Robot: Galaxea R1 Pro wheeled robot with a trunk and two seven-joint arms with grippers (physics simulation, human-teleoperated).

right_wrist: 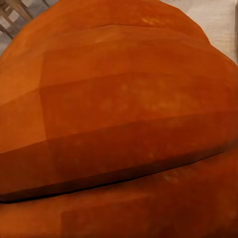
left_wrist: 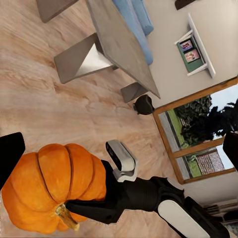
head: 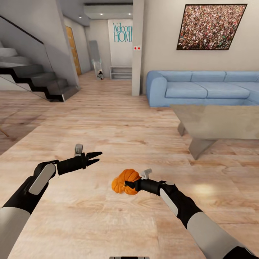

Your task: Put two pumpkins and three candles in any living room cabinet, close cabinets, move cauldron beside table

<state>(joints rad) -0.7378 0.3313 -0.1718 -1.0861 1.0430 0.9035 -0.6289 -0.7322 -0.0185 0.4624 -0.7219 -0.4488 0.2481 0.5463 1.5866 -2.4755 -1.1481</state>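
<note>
Setting: a home, open-plan living room with hallway. Evidence: pale wood plank floor point(head: 108, 118); blue sofa point(head: 201, 88) at 2 o'clock; low coffee table point(head: 219, 122) in front of it at 3 o'clock; framed picture point(head: 210, 27) on the wall above; dark staircase point(head: 32, 77) at 10 o'clock; "Welcome HOME" wall sign point(head: 123, 32) at 12 o'clock; wood-framed window point(left_wrist: 198, 134) onto greenery.

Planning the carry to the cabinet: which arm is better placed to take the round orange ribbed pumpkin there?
Right. The right gripper is shut on the round orange ribbed pumpkin; the left gripper hangs open and empty, apart from it.
</note>
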